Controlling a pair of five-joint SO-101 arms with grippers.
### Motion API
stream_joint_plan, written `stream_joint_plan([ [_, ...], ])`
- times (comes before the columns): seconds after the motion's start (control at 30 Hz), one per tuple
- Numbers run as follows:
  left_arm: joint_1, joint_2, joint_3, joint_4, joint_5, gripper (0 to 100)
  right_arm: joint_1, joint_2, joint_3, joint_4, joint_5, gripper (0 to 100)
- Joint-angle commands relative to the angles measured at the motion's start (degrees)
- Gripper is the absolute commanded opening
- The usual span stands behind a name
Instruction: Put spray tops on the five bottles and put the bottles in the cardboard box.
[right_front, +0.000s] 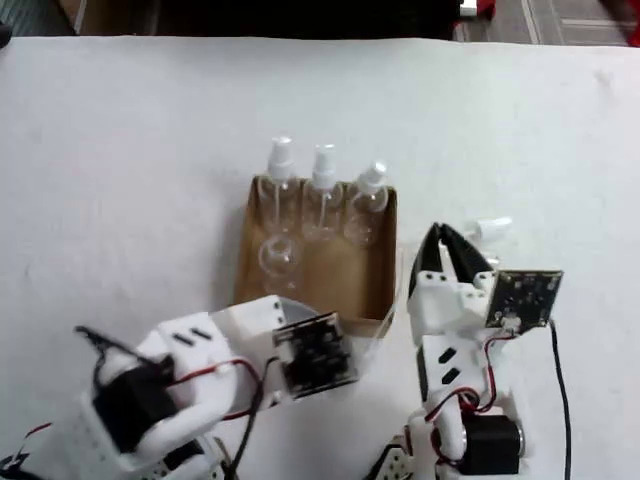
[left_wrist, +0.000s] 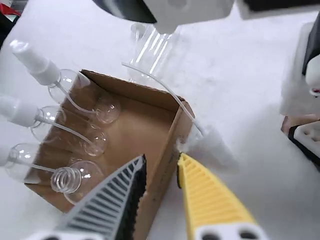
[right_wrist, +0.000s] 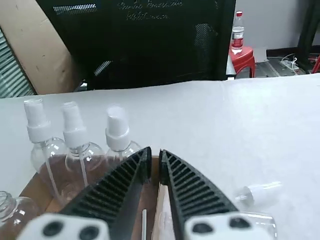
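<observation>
- The left gripper (left_wrist: 161, 167) has its grey and yellow fingers slightly parted over the near right wall of the brown cardboard box (right_front: 335, 275).
- A white spray top (left_wrist: 212, 145) lies on the white table (right_front: 150, 150) just outside that wall.
- One uncapped clear plastic bottle (right_front: 280, 255) is inside the box.
- The right gripper (right_wrist: 155, 152) has its black fingers almost together, right of the box.
- A second spray top (right_front: 490, 228) lies just beside it.
- Three capped bottles (right_front: 323, 195) line the box's far end.
</observation>
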Motion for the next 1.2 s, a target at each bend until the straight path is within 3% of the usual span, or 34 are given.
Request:
stream_joint_plan([
  [0.0,0.4,-8.5,-3.3,1.8,-1.1,9,1.6,0.5,0.7,-3.6,-0.1,1.6],
  [0.1,0.5,-11.2,-0.2,4.1,-5.1,13,8.8,0.6,3.0,-9.3,-1.0,1.6],
  [0.23,0.5,-11.2,5.9,7.6,-7.7,14,19.2,0.6,6.6,-16.6,-10.4,1.7],
  [0.43,0.9,-11.1,15.4,-0.4,-15.0,14,21.6,0.6,9.1,-20.8,-12.4,1.7],
  [0.53,5.0,-9.9,19.5,-3.4,-15.1,14,21.7,0.6,10.2,-22.6,-12.4,1.7],
  [0.7,13.2,-2.2,22.4,-15.0,-5.5,14,21.7,0.6,12.0,-25.2,-12.3,1.7],
  [0.87,7.7,10.8,22.4,-24.2,2.8,21,22.8,0.6,12.2,-25.5,-10.7,1.8],
  [1.03,8.9,17.5,22.9,-29.4,13.3,22,26.1,0.7,13.2,-29.0,-10.1,1.7],
  [1.17,8.6,18.9,23.6,-33.7,16.2,22,26.3,0.7,13.5,-29.4,-10.1,1.7],
])
